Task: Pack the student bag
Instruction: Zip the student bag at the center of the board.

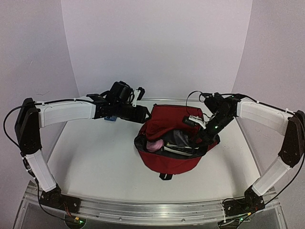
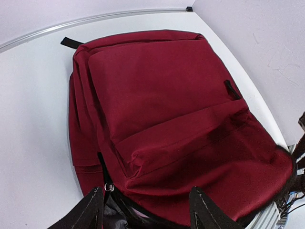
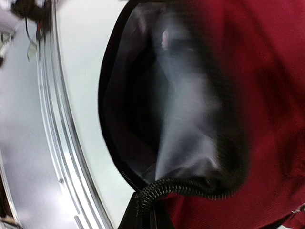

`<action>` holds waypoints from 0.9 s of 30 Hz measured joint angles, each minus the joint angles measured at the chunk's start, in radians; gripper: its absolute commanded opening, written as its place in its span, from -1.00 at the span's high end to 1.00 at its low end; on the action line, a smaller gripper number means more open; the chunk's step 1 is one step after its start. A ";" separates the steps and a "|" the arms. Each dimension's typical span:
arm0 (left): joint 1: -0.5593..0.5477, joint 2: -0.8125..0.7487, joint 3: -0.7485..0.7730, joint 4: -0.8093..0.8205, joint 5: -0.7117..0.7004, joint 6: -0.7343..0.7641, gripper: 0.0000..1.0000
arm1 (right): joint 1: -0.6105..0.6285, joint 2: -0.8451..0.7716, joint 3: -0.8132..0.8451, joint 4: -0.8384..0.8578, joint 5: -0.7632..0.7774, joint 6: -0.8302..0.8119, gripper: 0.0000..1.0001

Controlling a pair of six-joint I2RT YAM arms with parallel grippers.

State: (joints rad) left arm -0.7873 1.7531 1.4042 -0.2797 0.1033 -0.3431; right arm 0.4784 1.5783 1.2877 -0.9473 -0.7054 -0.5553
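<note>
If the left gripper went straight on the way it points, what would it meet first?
Probably the dark red front of the student bag, just ahead of the left gripper; depth is unclear.

Jaws pinch the zip edge [image 3: 190,188] of the student bag [image 3: 271,95], grey lining [image 3: 186,119] exposed.

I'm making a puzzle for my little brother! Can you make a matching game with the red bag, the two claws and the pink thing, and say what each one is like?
Things:
1. student bag
2. left claw
3. right claw
4. pink thing

What it is like:
A. shut, pinching the bag's zip edge
B. tucked inside the bag
C. dark red, mouth open
D. open, fingers wide apart

Right pairs: 1-C, 2-D, 3-A, 4-B.
</note>
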 measured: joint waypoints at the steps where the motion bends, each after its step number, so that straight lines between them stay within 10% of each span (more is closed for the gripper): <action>1: 0.004 0.000 -0.006 0.001 0.001 -0.002 -0.22 | 0.018 0.000 -0.019 -0.002 0.017 -0.017 0.83; 8: 0.051 0.000 -0.032 0.001 0.041 -0.028 -0.29 | 0.048 -0.005 -0.059 -0.049 0.109 -0.079 -0.23; 27: 0.144 0.244 0.141 -0.098 0.245 0.003 0.13 | 0.019 0.137 0.365 -0.052 0.056 0.161 -0.52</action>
State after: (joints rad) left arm -0.6429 1.9975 1.5450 -0.3774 0.3480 -0.3400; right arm 0.4974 1.7148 1.6527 -0.9993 -0.6490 -0.3943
